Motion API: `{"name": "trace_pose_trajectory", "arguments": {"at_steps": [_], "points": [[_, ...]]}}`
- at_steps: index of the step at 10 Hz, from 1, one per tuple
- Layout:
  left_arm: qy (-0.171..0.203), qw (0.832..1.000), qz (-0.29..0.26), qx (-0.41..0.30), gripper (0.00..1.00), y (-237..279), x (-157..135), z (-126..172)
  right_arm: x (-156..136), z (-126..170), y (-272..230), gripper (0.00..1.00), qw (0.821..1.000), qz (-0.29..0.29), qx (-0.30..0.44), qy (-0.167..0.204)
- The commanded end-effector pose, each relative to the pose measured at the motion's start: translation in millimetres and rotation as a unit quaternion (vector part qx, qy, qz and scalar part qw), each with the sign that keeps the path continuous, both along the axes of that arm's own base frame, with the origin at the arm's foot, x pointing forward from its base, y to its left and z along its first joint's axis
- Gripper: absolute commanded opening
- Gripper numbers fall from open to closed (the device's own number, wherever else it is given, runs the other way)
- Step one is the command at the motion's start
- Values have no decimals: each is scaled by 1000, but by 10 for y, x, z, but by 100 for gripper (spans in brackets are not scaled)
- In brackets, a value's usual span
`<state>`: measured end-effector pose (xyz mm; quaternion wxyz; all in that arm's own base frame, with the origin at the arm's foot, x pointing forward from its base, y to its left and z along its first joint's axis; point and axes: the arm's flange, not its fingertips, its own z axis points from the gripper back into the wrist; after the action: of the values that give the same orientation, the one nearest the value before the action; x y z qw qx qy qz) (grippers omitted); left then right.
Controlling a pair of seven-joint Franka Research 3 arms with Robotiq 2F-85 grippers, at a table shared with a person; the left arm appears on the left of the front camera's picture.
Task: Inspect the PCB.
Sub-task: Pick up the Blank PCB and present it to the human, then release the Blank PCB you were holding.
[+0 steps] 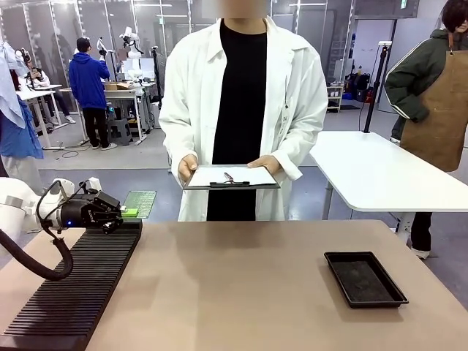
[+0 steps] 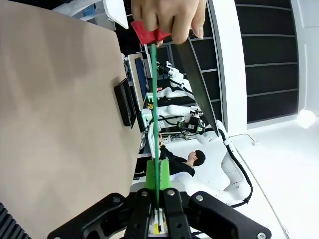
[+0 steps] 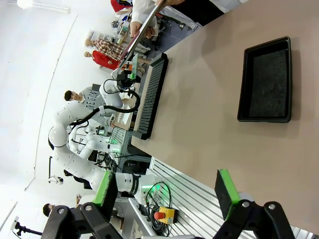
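Note:
The PCB (image 1: 139, 202) is a thin green board with a pale speckled face, held out over the far end of the black slotted rack (image 1: 73, 292) at the table's left. My left gripper (image 1: 129, 212) is shut on its near edge. In the left wrist view the PCB (image 2: 155, 119) runs edge-on as a thin green line up from my left gripper (image 2: 157, 198). My right gripper (image 3: 167, 194) stands open with nothing between its green pads, off the table's near edge.
A person in a white coat holds a clipboard (image 1: 230, 177) with both hands at the far side of the table. A black tray (image 1: 364, 278) lies at the right; it also appears from the right wrist as the tray (image 3: 264, 79). A white table (image 1: 380, 175) stands behind.

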<state>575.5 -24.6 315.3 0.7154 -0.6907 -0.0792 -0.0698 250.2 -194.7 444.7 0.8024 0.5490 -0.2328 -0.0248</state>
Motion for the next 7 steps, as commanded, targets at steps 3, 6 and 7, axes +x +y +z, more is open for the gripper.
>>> {"name": "trace_pose_trajectory", "arguments": {"at_steps": [3, 6, 7], "points": [[0, 1000, 0, 4, 3, -10, 6, -5, 5, 9, -12, 100, 1000, 1, 1, -12], [0, 1000, 0, 4, 3, -10, 6, -5, 5, 9, -12, 100, 1000, 1, 1, -12], [0, 1000, 0, 4, 3, -10, 6, -5, 5, 9, -12, 100, 1000, 1, 1, -12]]}}
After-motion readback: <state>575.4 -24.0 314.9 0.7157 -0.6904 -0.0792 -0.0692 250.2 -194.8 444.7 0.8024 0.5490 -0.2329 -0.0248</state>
